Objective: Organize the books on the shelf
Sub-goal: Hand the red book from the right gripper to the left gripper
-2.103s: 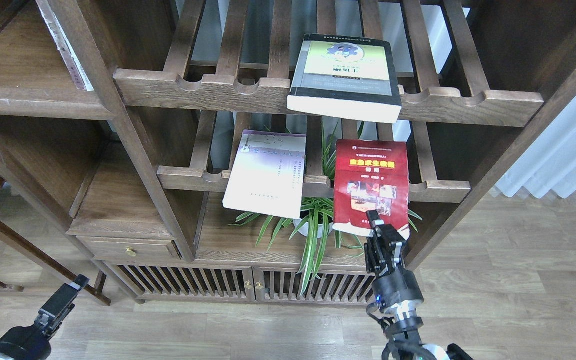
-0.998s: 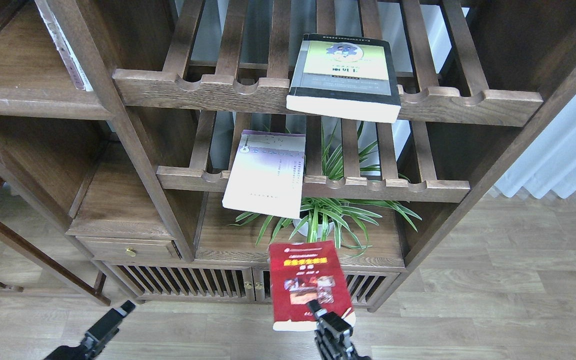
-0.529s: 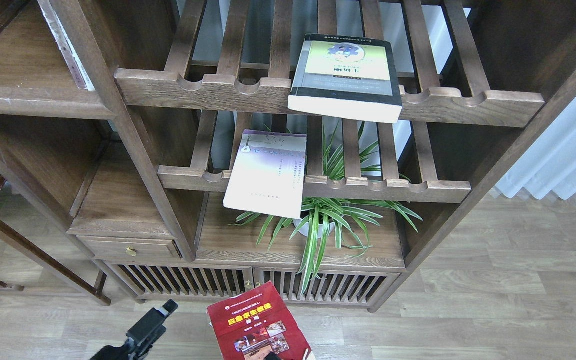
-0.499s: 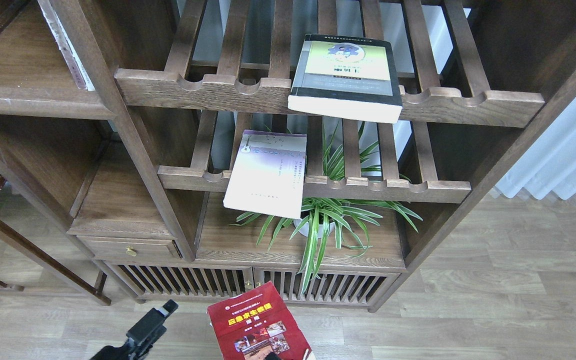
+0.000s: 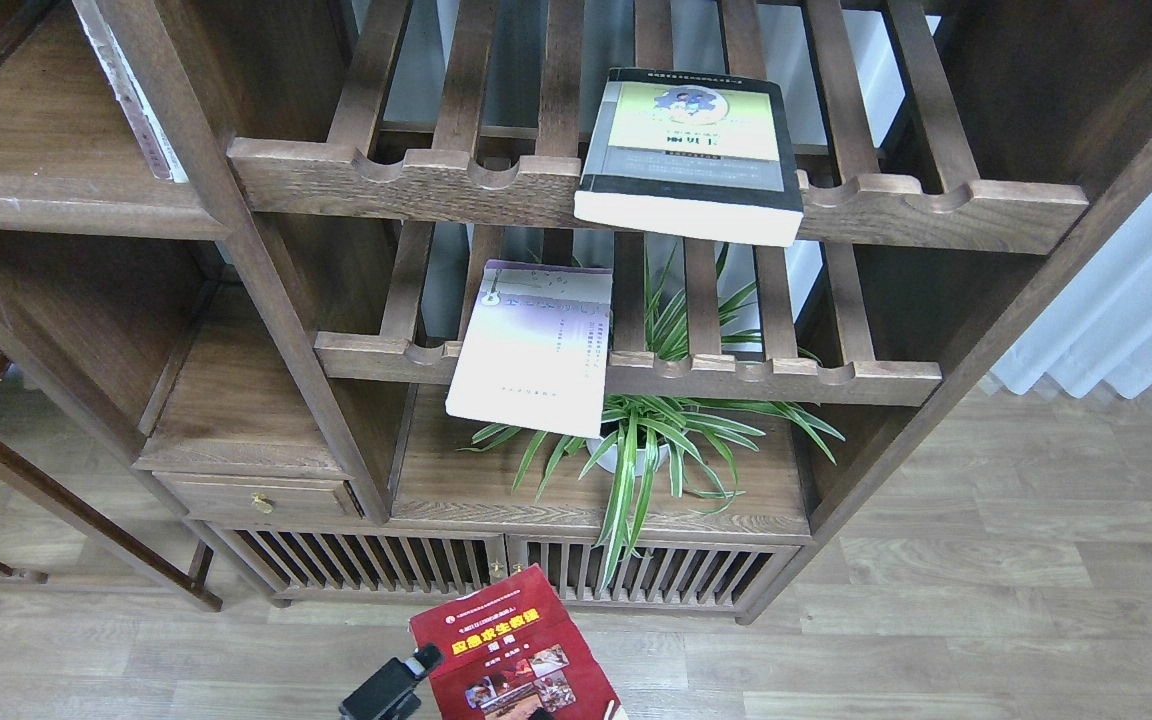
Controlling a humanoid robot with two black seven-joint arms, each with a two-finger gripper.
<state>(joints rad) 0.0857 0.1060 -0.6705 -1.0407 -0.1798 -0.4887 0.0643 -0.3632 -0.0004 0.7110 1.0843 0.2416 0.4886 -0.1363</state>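
Note:
The red book (image 5: 511, 650) with a yellow title floats low at the bottom centre, in front of the cabinet doors; its lower part is cut off by the frame edge. My left gripper (image 5: 398, 682) is right beside the book's left edge; its fingers cannot be told apart. My right gripper is mostly out of view below the frame, only its black fingertip showing on the red book. The thick black-grey book (image 5: 688, 150) lies on the upper slatted rack and overhangs its front rail. The pale white-lavender book (image 5: 534, 345) lies on the lower slatted rack, also overhanging. The solid shelf board (image 5: 56, 205) is at the upper left.
A potted spider plant (image 5: 641, 440) stands on the flat board under the lower rack. A small drawer (image 5: 256, 495) and slatted cabinet doors (image 5: 496, 570) sit below. A white curtain (image 5: 1126, 300) hangs at the right. Wooden floor lies in front.
The red book was pulled off the lower rack and brought down and left to the bottom centre. My left gripper moved right until it is next to the book's left edge.

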